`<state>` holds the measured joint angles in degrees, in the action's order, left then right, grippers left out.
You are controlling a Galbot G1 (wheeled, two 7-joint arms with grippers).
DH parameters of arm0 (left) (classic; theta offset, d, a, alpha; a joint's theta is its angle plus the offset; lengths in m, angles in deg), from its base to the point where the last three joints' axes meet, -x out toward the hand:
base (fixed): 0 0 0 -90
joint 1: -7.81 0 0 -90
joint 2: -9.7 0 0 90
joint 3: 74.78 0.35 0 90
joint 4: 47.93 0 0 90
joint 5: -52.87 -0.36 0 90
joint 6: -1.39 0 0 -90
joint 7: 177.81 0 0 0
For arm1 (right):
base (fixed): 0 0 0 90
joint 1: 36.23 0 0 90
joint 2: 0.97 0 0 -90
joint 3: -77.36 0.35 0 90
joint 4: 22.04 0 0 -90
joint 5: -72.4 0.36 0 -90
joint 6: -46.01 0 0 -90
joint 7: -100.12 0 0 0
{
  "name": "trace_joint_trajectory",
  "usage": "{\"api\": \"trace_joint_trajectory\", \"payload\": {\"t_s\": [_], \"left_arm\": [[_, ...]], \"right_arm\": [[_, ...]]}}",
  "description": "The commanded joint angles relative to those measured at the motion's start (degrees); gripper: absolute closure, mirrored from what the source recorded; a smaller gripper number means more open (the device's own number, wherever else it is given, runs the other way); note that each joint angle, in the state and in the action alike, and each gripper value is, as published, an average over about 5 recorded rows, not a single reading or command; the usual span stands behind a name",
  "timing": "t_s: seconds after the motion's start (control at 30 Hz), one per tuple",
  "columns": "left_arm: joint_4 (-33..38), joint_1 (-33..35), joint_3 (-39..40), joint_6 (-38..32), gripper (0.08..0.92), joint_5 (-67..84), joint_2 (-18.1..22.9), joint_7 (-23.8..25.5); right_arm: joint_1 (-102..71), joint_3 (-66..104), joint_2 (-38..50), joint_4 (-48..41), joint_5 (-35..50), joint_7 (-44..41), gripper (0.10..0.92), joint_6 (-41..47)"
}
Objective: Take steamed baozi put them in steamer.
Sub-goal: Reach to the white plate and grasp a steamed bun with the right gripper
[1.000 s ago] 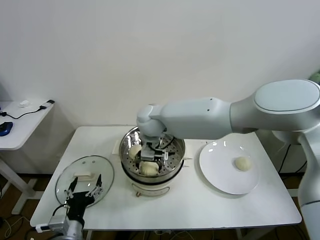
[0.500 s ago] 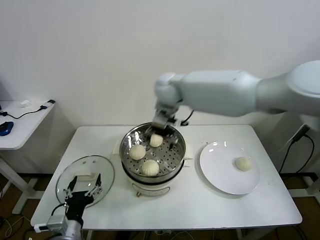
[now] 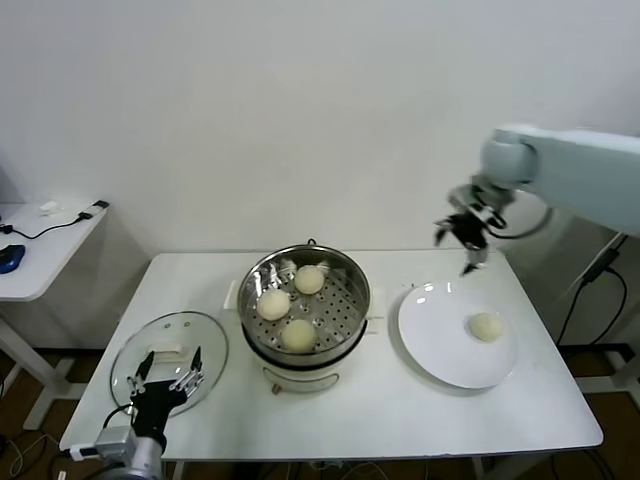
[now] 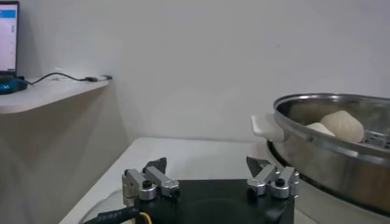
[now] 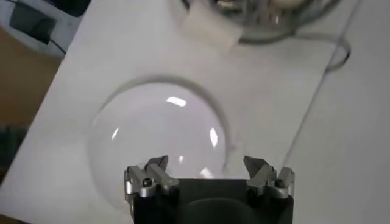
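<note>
The steel steamer (image 3: pixel 340 325) stands mid-table with three baozi inside: one at the back (image 3: pixel 309 279), one on the left (image 3: pixel 273 304), one at the front (image 3: pixel 298 335). Another baozi (image 3: pixel 486 326) lies on the white plate (image 3: pixel 440 345) to the steamer's right. My right gripper (image 3: pixel 458 245) hangs open and empty in the air over the plate's far edge; its wrist view looks down on the plate (image 5: pixel 152 134) between open fingers (image 5: pixel 206 163). The left gripper (image 3: pixel 166 372) waits open at the table's front left; its own view (image 4: pixel 207 165) shows the steamer (image 4: pixel 329 155) and a baozi (image 4: pixel 344 125).
A round glass lid (image 3: pixel 175 335) with a white handle lies at the front left, under the left gripper. A small side table (image 3: pixel 45 245) with cables stands further left. The steamer's white side handle (image 5: pixel 210 27) and a cord (image 5: pixel 341 55) lie near the plate.
My right arm has risen out of the steamer and swung right to above the plate, leaving a third baozi in the steamer. The left arm has not moved.
</note>
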<state>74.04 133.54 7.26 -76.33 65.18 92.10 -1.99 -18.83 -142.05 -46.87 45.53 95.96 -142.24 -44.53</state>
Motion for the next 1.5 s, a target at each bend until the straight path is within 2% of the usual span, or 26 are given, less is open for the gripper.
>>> {"api": "trace_joint_trajectory", "payload": {"t_s": [0.03,0.47,1.0,1.1,1.33,1.5], "left_arm": [[-0.18,-0.12,0.01,0.09,0.177,-0.19,0.04,0.02],[-0.21,0.79,0.19,0.23,0.177,-1.3,1.2,0.11],[-0.14,1.42,-0.25,-0.02,0.177,-1.18,1.19,0.0],[-0.18,1.36,-0.16,-0.02,0.177,-1.2,1.21,0.0],[-0.18,1.17,-0.11,0.03,0.177,-1.18,1.25,0.0],[-0.08,1.09,-0.09,0.12,0.177,-1.19,1.27,0.0]], "right_arm": [[-18.41,10.97,9.65,-8.73,-7.39,1.36,0.203,6.41],[-33.0,24.72,4.82,-17.75,-11.87,3.19,0.203,5.2],[-37.23,29.55,-1.94,-24.14,-14.24,4.75,0.203,4.03],[-37.27,29.63,-2.3,-24.75,-14.77,4.58,0.222,4.07],[-37.14,30.39,-2.17,-24.29,-14.49,4.13,0.361,4.26],[-33.37,28.4,-0.43,-20.34,-12.84,4.03,0.379,5.52]]}}
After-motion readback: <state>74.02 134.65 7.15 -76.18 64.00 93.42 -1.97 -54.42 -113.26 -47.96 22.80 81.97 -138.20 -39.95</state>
